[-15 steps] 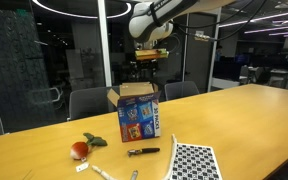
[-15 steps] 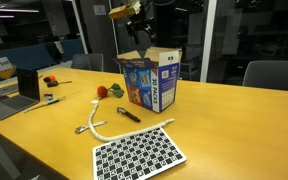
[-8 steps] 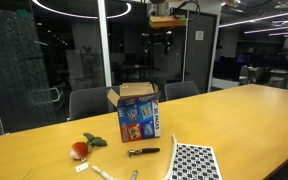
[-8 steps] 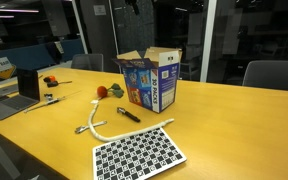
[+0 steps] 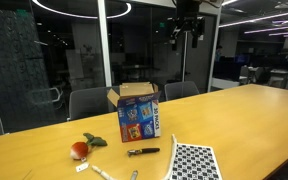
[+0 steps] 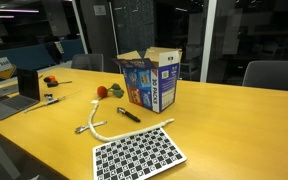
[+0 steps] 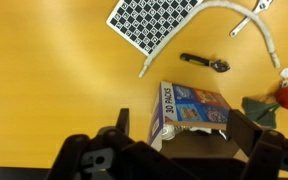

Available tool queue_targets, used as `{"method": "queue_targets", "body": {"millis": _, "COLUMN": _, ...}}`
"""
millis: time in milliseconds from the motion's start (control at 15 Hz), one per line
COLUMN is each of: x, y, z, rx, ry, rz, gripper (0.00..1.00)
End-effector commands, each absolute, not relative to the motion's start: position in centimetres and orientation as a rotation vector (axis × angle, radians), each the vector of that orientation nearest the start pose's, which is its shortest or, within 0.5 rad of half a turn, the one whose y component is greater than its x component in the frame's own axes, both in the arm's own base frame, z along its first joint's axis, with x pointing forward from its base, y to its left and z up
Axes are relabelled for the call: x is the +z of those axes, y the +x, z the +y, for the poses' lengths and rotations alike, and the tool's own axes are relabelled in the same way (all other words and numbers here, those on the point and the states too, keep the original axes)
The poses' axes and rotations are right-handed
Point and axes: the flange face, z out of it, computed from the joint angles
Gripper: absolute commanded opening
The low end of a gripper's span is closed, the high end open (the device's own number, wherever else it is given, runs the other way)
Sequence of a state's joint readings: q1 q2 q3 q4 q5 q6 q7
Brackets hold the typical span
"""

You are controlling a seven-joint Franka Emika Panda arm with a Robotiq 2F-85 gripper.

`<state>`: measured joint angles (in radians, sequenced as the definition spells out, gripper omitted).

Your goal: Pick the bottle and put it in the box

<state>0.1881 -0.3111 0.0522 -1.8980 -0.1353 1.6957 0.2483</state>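
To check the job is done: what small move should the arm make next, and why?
Probably stop: the pincer is open and empty high above the blue printed cardboard box, and no clear plastic bottle shows on the wooden table.

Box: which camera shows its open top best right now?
The wrist view: it looks straight down on the box, showing its printed front and dark open top. Both exterior views show it upright from the side, interior hidden.
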Motion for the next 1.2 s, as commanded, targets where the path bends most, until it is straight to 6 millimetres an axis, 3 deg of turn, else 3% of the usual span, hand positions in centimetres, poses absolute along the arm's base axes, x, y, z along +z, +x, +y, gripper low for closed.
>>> {"method": "queue_targets", "body": {"millis": 0, "x": 62.0, "y": 40.7, "z": 7.9, "rx": -0.188, "ry": -3.2, "rz": -0.173, "gripper": 1.0}}
{"method": "queue_targets", "body": {"millis": 267, "x": 59.2, "y": 37.6, "z": 5.6, "rx": -0.152, "ry": -3.165, "rz": -0.271, "gripper": 1.0}}
{"method": "queue_targets", "body": {"millis": 667, "x": 56.3, "y": 34.6, "z": 3.0, "rx": -0.094, "ry": -3.16, "rz": -0.221, "gripper": 1.0}}
{"method": "queue_targets", "body": {"millis": 733, "x": 56.4, "y": 36.1, "z": 3.7, "rx": -0.05, "ry": -3.184, "rz": -0.22, "gripper": 1.0}}
{"method": "queue_targets", "body": {"millis": 1133, "x": 55.8, "y": 36.0, "z": 3.6, "rx": -0.027, "ry": -3.188, "rz": -0.218, "gripper": 1.0}}
